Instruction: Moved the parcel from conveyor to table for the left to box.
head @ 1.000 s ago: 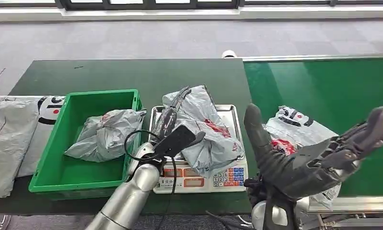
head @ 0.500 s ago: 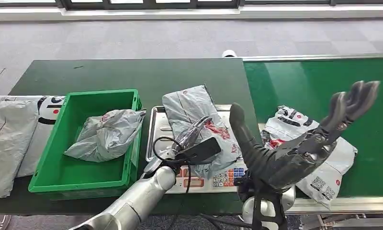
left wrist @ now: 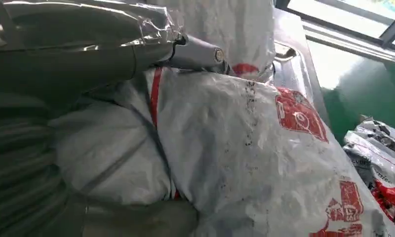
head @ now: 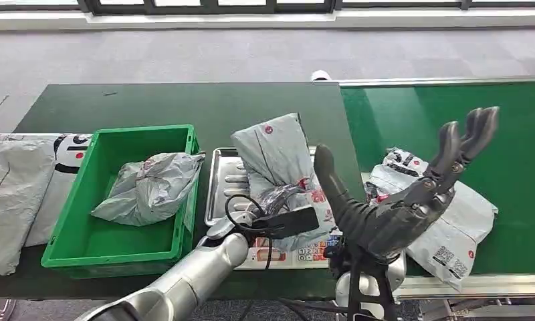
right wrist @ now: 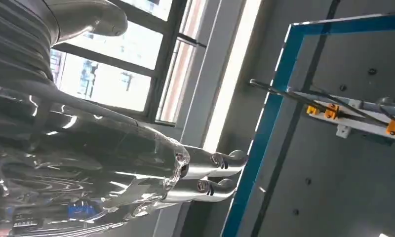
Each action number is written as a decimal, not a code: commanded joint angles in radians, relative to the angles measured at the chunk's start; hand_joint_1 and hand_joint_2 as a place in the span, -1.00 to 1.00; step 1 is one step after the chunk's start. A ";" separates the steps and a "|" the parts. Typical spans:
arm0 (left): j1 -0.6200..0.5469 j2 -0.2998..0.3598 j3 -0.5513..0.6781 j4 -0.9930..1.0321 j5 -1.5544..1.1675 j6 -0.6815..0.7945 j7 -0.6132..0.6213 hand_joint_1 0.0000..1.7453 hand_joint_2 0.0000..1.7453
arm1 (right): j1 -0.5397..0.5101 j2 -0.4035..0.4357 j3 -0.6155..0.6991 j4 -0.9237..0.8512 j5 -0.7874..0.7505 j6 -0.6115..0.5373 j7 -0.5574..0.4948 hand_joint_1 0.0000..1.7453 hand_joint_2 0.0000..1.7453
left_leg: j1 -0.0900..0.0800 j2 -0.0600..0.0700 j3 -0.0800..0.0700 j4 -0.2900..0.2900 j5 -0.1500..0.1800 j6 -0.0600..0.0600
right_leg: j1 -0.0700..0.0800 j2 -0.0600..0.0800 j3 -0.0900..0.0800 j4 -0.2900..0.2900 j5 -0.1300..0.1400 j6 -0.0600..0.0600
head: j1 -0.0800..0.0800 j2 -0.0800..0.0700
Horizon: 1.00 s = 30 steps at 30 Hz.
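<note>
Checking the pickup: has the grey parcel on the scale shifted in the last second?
Yes. The grey parcel has shifted a little on the scale's tray, gripped by the left hand.

Grey poly parcel (head: 281, 164), crumpled, red print, lying tilted across scale tray (head: 219, 182), near end in left hand (head: 268, 204) grip, fingers wrapped on its bunched corner. 2nd parcel (head: 452, 221), white w/ red+black marks, flat on conveyor (head: 452, 120), under raised right hand (head: 412, 200).

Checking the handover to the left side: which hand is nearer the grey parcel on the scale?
Left. The left hand is on the grey parcel lying over the scale. The right hand is raised and open to its right, above the parcel on the conveyor.
</note>
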State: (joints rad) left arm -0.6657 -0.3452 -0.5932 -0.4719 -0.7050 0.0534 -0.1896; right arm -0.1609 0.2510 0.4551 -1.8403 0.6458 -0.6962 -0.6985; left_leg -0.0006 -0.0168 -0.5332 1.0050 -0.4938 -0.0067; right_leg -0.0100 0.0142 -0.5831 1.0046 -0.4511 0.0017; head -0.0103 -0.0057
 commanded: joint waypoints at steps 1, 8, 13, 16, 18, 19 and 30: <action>-0.036 -0.004 -0.076 0.093 -0.006 -0.004 0.009 1.00 1.00 | -0.027 -0.051 0.035 0.059 -0.005 -0.002 0.000 -1.00 1.00 | 0.000 0.002 0.000 -0.002 0.001 0.000 | 0.000 0.000 0.000 -0.002 0.002 0.000 | 0.000 0.000; -0.008 0.029 -0.014 -0.074 0.019 0.276 -0.078 1.00 1.00 | -0.002 -0.036 -0.010 0.051 0.026 -0.002 0.000 -1.00 1.00 | 0.001 0.002 0.001 -0.003 0.002 0.000 | 0.001 -0.001 0.001 -0.003 0.003 0.000 | 0.000 0.000; 0.091 0.125 0.078 -0.493 0.056 0.377 -0.085 1.00 1.00 | 0.001 -0.023 -0.029 0.035 0.041 -0.002 0.000 -1.00 1.00 | 0.000 0.003 -0.002 -0.001 0.002 -0.001 | 0.001 0.001 -0.004 -0.001 0.003 0.000 | 0.000 0.000; 0.194 0.186 0.147 -0.806 0.049 0.448 -0.095 1.00 1.00 | 0.014 -0.020 -0.050 0.018 0.055 -0.002 0.000 -1.00 1.00 | 0.000 0.007 -0.002 -0.002 0.001 -0.001 | 0.000 0.005 -0.004 -0.001 0.003 0.000 | 0.000 0.000; 0.246 0.213 0.181 -0.946 0.038 0.503 -0.114 1.00 1.00 | 0.019 -0.023 -0.057 0.009 0.054 -0.002 0.000 -1.00 1.00 | 0.001 0.006 -0.003 -0.001 0.001 -0.001 | 0.000 0.004 -0.005 0.000 0.002 0.000 | 0.000 0.000; 0.274 0.221 0.198 -1.015 0.043 0.536 -0.136 1.00 1.00 | 0.021 -0.026 -0.056 0.006 0.052 -0.002 0.000 -1.00 1.00 | 0.001 0.008 -0.002 -0.002 0.001 -0.001 | 0.001 0.005 -0.005 -0.001 0.003 -0.001 | 0.000 0.000; 0.371 0.213 0.254 -1.173 0.005 0.645 -0.230 1.00 1.00 | 0.037 -0.033 -0.054 -0.009 0.060 -0.002 0.000 -1.00 1.00 | 0.001 0.003 -0.003 -0.001 0.001 0.000 | 0.001 0.002 -0.004 -0.001 0.001 0.000 | 0.000 0.000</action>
State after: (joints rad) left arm -0.3826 -0.1606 -0.4277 -1.4586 -0.6790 0.6431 -0.3661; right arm -0.1257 0.2472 0.4456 -1.8429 0.6981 -0.6992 -0.6974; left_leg -0.0002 -0.0166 -0.5375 1.0046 -0.4923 -0.0068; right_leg -0.0097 0.0144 -0.5879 1.0053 -0.4508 0.0014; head -0.0103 -0.0057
